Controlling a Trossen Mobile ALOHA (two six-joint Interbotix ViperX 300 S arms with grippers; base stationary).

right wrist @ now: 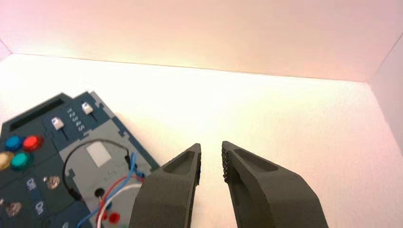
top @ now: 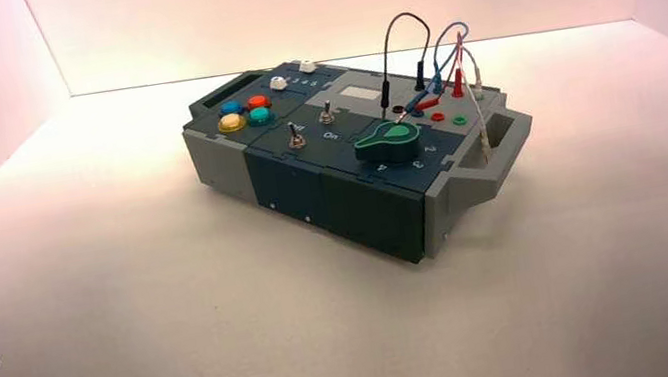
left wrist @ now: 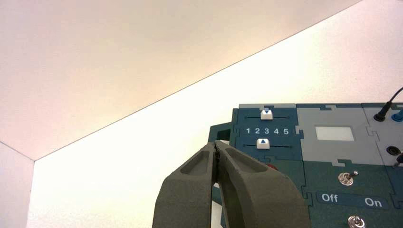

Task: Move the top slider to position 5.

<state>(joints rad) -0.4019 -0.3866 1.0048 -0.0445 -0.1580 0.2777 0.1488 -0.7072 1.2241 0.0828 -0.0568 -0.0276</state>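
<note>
Over pale tabletop (top: 130, 332), far left: with left gripper (left wrist: 216, 142) pinched narrow, empty, perhaps for nudging top slider (left wrist: 266, 115) rightward; with right gripper (right wrist: 211, 147) parted, idling far right.

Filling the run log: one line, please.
left gripper: shut, above table | right gripper: open, above table | top slider: at 3

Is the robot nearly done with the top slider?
Nothing looks done: the top slider sits at 3. Nothing's in hand: the shut left gripper is clear of it; the open right gripper is right of the box. Left: sliding it to the 5.
</note>
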